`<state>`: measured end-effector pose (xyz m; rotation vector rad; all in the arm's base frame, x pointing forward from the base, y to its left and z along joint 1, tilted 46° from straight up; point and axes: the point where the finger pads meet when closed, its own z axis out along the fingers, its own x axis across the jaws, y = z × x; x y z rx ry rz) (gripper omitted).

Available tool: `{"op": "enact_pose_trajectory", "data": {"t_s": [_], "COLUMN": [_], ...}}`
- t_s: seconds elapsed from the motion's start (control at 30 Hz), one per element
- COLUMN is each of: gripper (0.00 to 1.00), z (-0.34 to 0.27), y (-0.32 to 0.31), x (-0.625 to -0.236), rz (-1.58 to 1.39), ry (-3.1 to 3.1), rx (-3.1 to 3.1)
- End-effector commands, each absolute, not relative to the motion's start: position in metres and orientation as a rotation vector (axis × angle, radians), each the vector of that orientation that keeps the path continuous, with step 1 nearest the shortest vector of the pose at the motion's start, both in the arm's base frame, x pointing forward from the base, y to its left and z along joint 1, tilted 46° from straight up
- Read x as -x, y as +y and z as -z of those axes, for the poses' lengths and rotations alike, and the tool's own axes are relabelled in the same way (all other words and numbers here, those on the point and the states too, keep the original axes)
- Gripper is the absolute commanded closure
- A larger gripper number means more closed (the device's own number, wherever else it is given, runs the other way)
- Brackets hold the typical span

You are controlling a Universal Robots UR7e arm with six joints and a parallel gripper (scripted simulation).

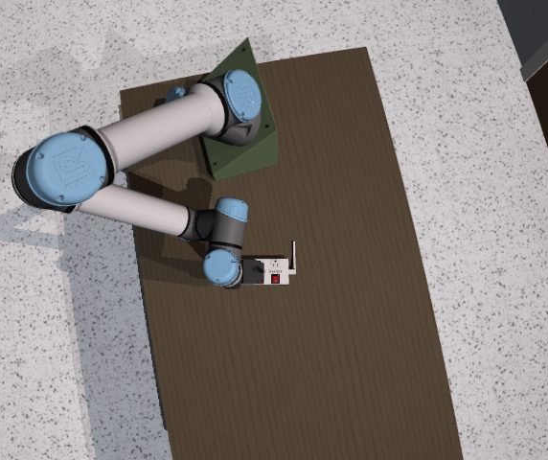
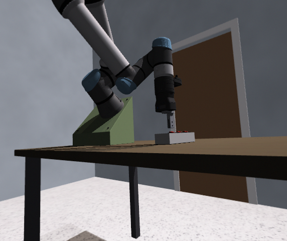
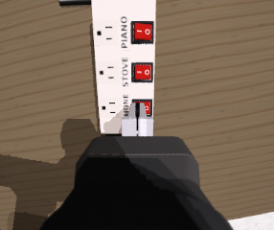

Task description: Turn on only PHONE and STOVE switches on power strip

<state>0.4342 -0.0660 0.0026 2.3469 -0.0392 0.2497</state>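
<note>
Overhead, closed empty gripper (image 3: 137, 126) hides PHONE switch and STOVE switch, PIANO switch (image 3: 142, 33) unobstructed beyond

Bare table (image 1: 343, 316) on all sides of power strip (image 1: 278, 271) exc. base side: green pedestal (image 1: 260, 149) there; cord (image 1: 292, 255) off far end.

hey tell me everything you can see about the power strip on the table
The power strip is a white, plastic-looking bar lying flat, right way up, on the brown wooden table. Three sockets run along it, each beside a red rocker switch, labelled PIANO, STOVE and, partly hidden, PHONE. A thin pale cord stub leaves its far end. The shut, empty pincer points straight down over the PHONE switch; contact cannot be confirmed.
</note>
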Motion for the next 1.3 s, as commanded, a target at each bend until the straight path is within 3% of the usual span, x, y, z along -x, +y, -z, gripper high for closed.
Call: {"op": "enact_pose_trajectory", "data": {"t_s": [0.0, 1.27], "gripper": [1.00, 1.00], "z": [0.0000, 0.0028], "y": [-0.0686, -0.0713], "x": [-0.4352, -0.4359], "rz": [-0.252, -0.252], "ry": [-0.039, -0.039], "rx": [-2.347, -2.347]}}
